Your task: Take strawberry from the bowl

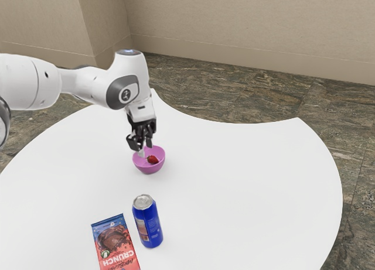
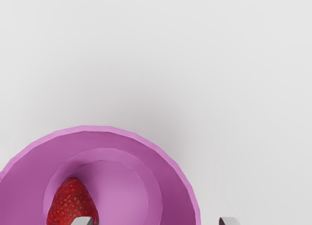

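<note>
Your fingers (image 1: 149, 143) stand wide apart, holding nothing, over the bowl (image 1: 149, 168), left of centre in the exterior view; the strawberry (image 2: 72, 201) lies inside it, near one fingertip in the wrist view; expect it light, soft and easily bruised, perhaps a little slick, so centre over it and pinch its plump middle gently; the can (image 1: 147, 224) and chocolate bar (image 1: 115, 243) are lower left on the table (image 1: 246, 194).

dimpled strawberry (image 2: 72, 201); smooth, plastic-looking bowl (image 2: 178, 191); metal can (image 1: 149, 223); smooth matt table (image 1: 246, 182).
</note>
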Available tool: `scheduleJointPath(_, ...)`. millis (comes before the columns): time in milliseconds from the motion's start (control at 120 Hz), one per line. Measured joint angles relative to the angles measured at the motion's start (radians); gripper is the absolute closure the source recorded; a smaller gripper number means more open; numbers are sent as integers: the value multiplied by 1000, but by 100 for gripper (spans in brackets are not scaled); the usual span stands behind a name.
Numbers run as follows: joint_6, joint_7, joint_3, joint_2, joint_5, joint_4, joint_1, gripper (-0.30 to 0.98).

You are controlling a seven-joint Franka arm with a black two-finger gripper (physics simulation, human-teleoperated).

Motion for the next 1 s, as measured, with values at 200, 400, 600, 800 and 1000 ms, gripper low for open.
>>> scheduleJointPath(200,14,25,54,61,-43,36,-2,38)
scheduleJointPath(400,19,26,60,129,-62,116,-10,38)
scheduleJointPath(600,29,22,60,171,-65,141,-14,38)
scheduleJointPath(800,35,20,61,204,-65,175,-15,39)
scheduleJointPath(1000,45,15,62,227,-64,175,-17,37)
